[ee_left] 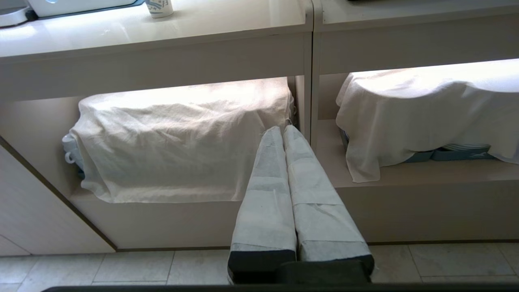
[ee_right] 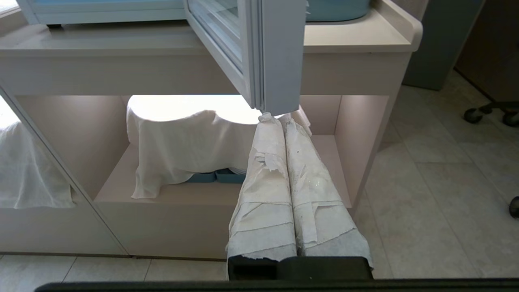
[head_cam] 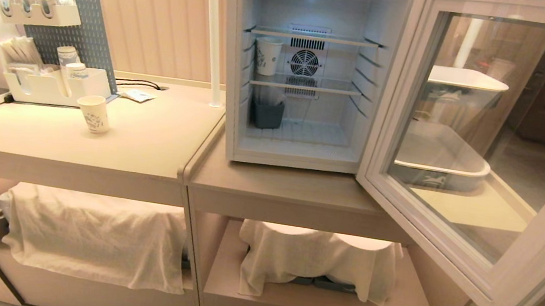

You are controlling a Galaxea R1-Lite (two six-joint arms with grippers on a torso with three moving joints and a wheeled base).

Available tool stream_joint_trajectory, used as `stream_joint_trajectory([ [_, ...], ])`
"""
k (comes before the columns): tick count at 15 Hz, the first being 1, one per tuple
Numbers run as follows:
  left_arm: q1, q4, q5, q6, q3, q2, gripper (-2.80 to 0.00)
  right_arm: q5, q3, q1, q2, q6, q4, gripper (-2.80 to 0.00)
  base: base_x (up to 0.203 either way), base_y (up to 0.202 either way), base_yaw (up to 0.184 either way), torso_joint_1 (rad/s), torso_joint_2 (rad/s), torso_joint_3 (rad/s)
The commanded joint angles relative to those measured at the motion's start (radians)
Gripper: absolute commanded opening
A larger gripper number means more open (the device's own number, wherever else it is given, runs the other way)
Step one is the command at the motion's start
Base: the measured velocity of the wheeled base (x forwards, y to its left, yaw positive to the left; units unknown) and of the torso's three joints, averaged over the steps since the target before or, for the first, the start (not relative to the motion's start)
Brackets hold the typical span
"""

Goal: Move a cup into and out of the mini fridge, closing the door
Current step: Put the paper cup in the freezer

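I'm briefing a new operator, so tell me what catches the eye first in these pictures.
The mini fridge stands lit on the right counter with its glass door swung wide open to the right. A patterned paper cup sits on its middle wire shelf, and another cup stands on the left counter. Both paper-wrapped pincers, left and right, are shut, low before the cloth-draped shelves.

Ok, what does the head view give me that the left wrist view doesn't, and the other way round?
Only the head view shows the mini fridge, lit inside, its door swung wide open, a cup on the middle shelf and a dark tub on the fridge floor.

Only the left wrist view shows the left gripper, shut and empty, down in front of the lower shelf.

Both show the cup standing on the counter, and the cloth-covered items underneath.
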Motion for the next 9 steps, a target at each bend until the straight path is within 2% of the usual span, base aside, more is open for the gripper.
stream_joint_trajectory([
  [1,0.0,0.002,0.007,-0.005,0.0,0.002,-2.8,0.0,-0.001,0.0,0.001,0.0,0.0,-2.8,0.0,0.0,0.0,0.0,0.0,0.0],
  [7,0.0,-0.006,0.005,-0.039,0.0,0.002,-2.8,0.0,-0.001,0.0,0.001,0.0,-0.001,-2.8,0.0,0.0,0.0,0.0,0.0,0.0],
  [9,0.0,-0.006,0.004,-0.048,0.0,0.002,-2.8,0.0,0.001,0.0,0.001,0.0,0.0,-2.8,0.001,0.124,-0.005,0.001,0.0,0.001],
])
